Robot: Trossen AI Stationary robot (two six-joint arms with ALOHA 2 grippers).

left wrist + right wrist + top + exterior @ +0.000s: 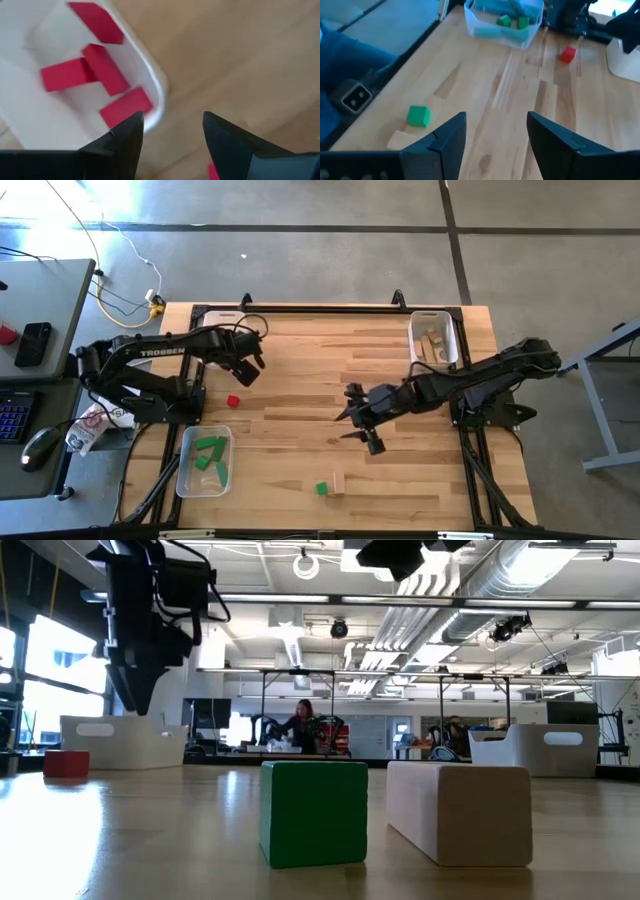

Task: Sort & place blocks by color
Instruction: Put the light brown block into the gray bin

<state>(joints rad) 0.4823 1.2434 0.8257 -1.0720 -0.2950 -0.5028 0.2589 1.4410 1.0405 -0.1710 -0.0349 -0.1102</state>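
Note:
One red block [233,401] lies on the wooden table, just near-side of my left gripper [246,370]. That gripper stands open, pointing steeply down [172,117] beside the rim of a white tray [150,75] holding several red blocks [105,67]. A green block [322,489] and a plain wood block [338,483] sit side by side near the table's near edge. My right gripper [360,428] hovers open over mid-table [496,117], slanting toward the table's left side. Nothing is between either pair of fingers.
A clear tray [205,461] with several green blocks stands at the near left. A white tray [435,340] with wood blocks stands at the far right. Bare wood lies between the two grippers in mid-table.

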